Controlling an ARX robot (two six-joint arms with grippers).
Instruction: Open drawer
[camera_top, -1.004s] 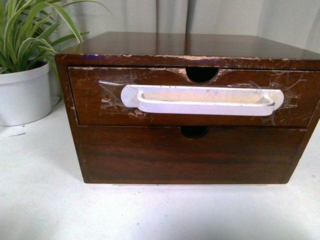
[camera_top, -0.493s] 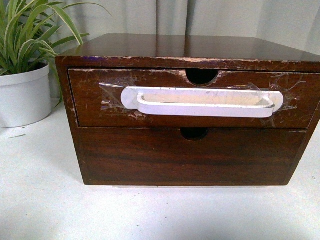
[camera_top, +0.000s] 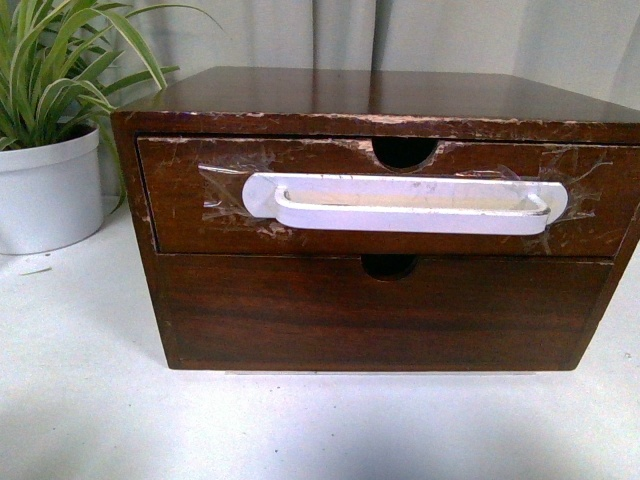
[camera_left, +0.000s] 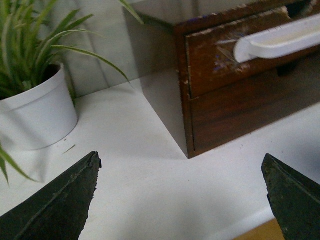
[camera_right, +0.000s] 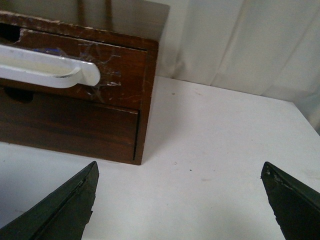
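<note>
Spider plant (camera_top: 50, 80): in a white pot, left of the wooden chest (camera_top: 350, 90).
Left gripper (camera_left: 180, 157): fingers spread wide, empty.
Drawer (camera_top: 180, 200): top slot of the wooden chest, pushed in, above the plain drawer (camera_top: 380, 320).
Handle (camera_top: 400, 205): white, taped across the Drawer front.
Right gripper (camera_right: 180, 157): fingers spread wide, empty.

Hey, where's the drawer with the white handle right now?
In the front view, the drawer is the upper one in the wooden cabinet, directly above the plain-fronted drawer. The potted plant stands to the cabinet's left.
</note>
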